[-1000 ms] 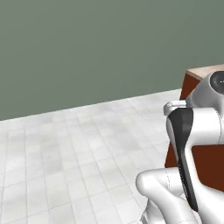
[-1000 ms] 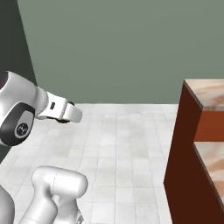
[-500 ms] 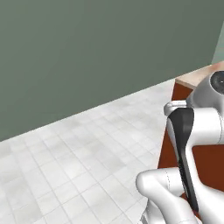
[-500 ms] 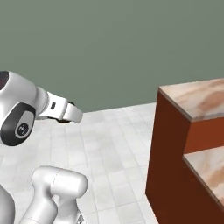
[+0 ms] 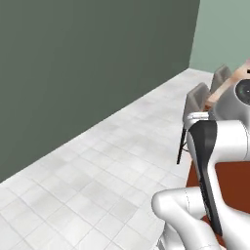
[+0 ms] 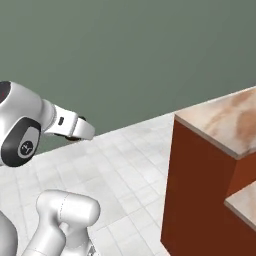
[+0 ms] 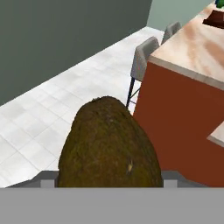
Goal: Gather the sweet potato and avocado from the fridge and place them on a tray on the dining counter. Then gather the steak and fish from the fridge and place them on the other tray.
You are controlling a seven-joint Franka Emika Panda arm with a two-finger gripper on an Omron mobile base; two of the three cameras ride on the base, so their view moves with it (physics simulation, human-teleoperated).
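Simulated kitchen, seen from a mobile robot arm in open floor space. Hand view: a rough, olive-brown avocado (image 7: 109, 144) close to the lens, sitting where the gripper tips would rise and hiding them. Judged clamped between the jaws of the gripper (image 6: 84, 131), which stand wide around it; actual contact points hidden behind the fruit.

Beyond the avocado, the dining surface (image 7: 197, 48), with a beige marbled top and a red-brown wood front, running away to the upper right. At its far end, a dark brown tray (image 7: 217, 18), small and partly cut off by the frame edge; contents too small to tell. Two grey stools (image 7: 142, 54) along the left side of the surface, on the pale tiled floor (image 7: 52, 100). Dark green wall (image 6: 125, 50) behind.

Step in hand, by judgement: carrying the avocado to the brown tray, well apart from it now. Best done by driving along the surface clear of the stools, keeping the fruit level and above the marbled top, stopping with the tray within reach, lowering inside the raised rim, and releasing only once the fruit rests on the tray floor, since a rounded fruit may roll.
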